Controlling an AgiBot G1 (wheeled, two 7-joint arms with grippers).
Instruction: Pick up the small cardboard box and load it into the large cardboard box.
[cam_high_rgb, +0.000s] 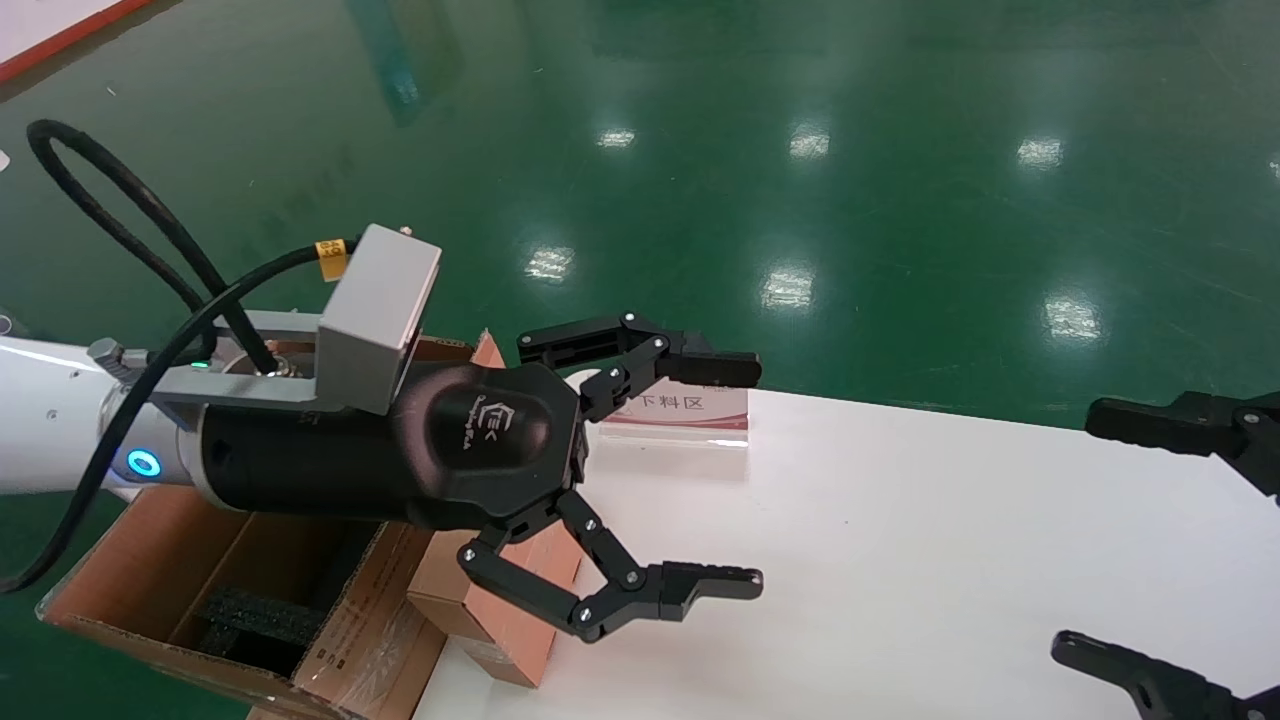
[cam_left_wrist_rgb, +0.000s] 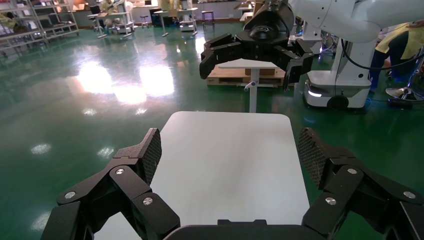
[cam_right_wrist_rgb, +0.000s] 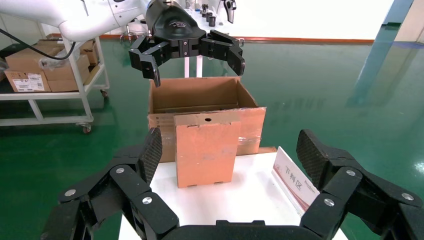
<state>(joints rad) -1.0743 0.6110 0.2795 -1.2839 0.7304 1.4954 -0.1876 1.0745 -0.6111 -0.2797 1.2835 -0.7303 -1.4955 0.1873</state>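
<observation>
Green floor (cam_high_rgb: 900, 200) fills the upper half of the head view, glossy and dotted with light reflections. Below it, a white table (cam_high_rgb: 900, 560) spreads across the lower right of the frame.

At the lower left of the head view sits the large cardboard box (cam_high_rgb: 130, 570), off the table's left edge, open at the top with black foam (cam_high_rgb: 260, 615) inside and a long flap (cam_high_rgb: 370, 620) hanging toward the table. In the right wrist view the same large carton appears in the centre, behind the smaller one.

Next in size is the left gripper (cam_high_rgb: 690, 475), which reaches in from the left edge of the head view to the centre, above the table and just past the cartons. Its fingers are spread wide apart and hold nothing. A black cable (cam_high_rgb: 120, 220) loops up from its wrist at the upper left.

The small cardboard box (cam_right_wrist_rgb: 205, 150) stands upright on the table's near-left edge, in front of the large carton; whether the two touch is unclear. A small round hole shows near its top. In the head view only part of it shows under the left gripper, at lower centre-left.

The right gripper (cam_high_rgb: 1150, 540) sits at the right edge of the head view, above the table, its fingers also wide apart and empty.

A small sign (cam_high_rgb: 680, 410) with red-bordered text stands on the table's far edge at frame centre.
</observation>
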